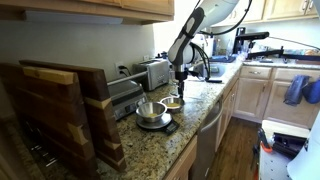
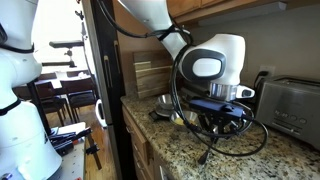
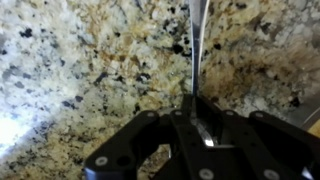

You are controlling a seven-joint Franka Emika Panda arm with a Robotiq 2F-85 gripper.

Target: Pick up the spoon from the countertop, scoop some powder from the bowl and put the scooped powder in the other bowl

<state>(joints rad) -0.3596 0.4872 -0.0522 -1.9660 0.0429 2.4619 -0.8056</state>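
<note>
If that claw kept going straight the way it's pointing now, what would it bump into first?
Probably the granite countertop right below: the gripper points straight down at it, shut on the spoon handle. How close it is, I cannot tell.

Steel toaster, wooden cutting boards, blue cloth.

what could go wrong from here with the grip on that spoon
The gripper pinches only the thin handle of the spoon, down on the countertop; it may twist or slip on lifting. The bowl and the other bowl stand close together, so a tilted spoon could clip a rim.
</note>
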